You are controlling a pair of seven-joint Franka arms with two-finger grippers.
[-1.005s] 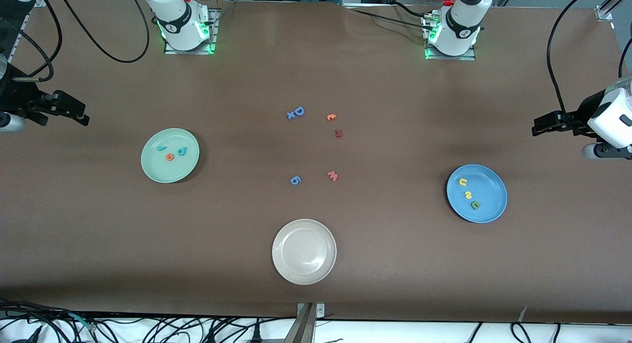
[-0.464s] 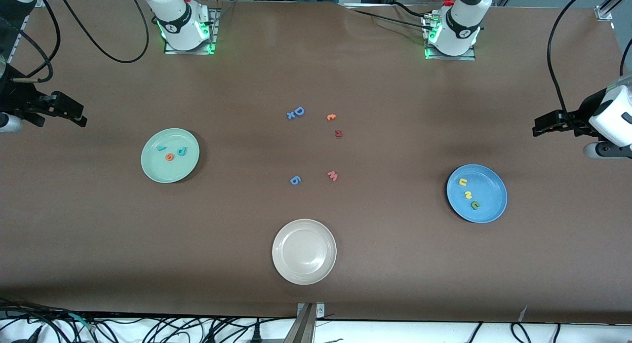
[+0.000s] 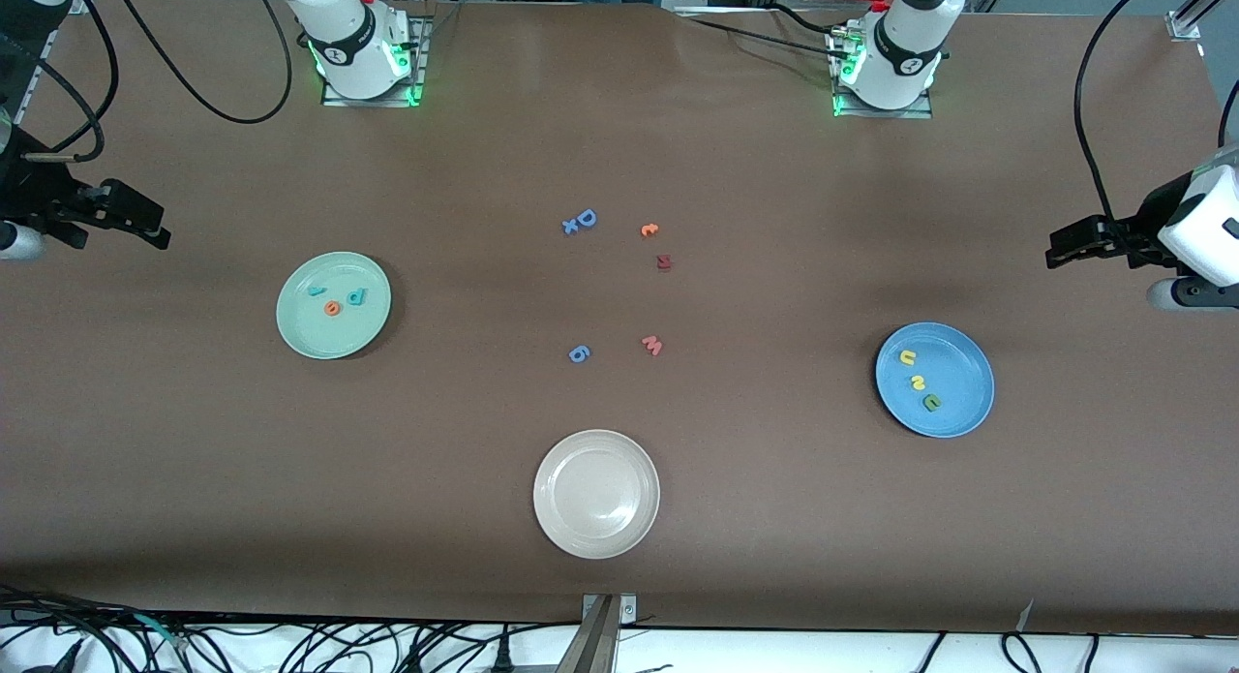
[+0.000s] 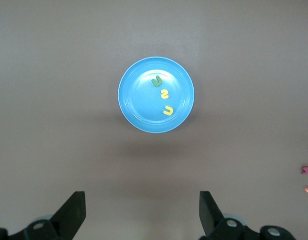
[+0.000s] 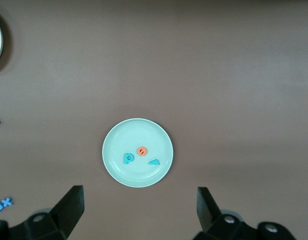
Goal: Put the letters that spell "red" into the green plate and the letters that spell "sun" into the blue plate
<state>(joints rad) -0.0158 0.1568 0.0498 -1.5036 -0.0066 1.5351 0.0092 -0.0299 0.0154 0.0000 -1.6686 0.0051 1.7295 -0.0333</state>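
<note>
The green plate (image 3: pixel 334 340) lies toward the right arm's end of the table and holds a teal "r" (image 3: pixel 316 290), an orange "e" (image 3: pixel 332 308) and a teal "d" (image 3: pixel 357 296). On the blue plate (image 3: pixel 963 363), toward the left arm's end, rest a yellow "u" (image 3: pixel 907 357), a yellow "s" (image 3: pixel 918 382) and a green "n" (image 3: pixel 931 401). My right gripper (image 3: pixel 155 226) hangs open and empty over bare table beside the green plate (image 5: pixel 138 132). High beside the blue plate (image 4: pixel 138 107), my left gripper (image 3: pixel 1057 247) is also open and empty.
An empty beige plate (image 3: pixel 596 549) sits near the front edge at mid-table. Loose letters lie in the middle: a blue "D" (image 3: pixel 586 218) with a small "x" (image 3: pixel 570 227), an orange piece (image 3: pixel 649 229), a dark red "R" (image 3: pixel 663 262), a pink "w" (image 3: pixel 652 345), a blue "6" (image 3: pixel 578 353).
Both grippers have drifted slightly outward toward their own ends of the table. Plates and letters have not moved.
</note>
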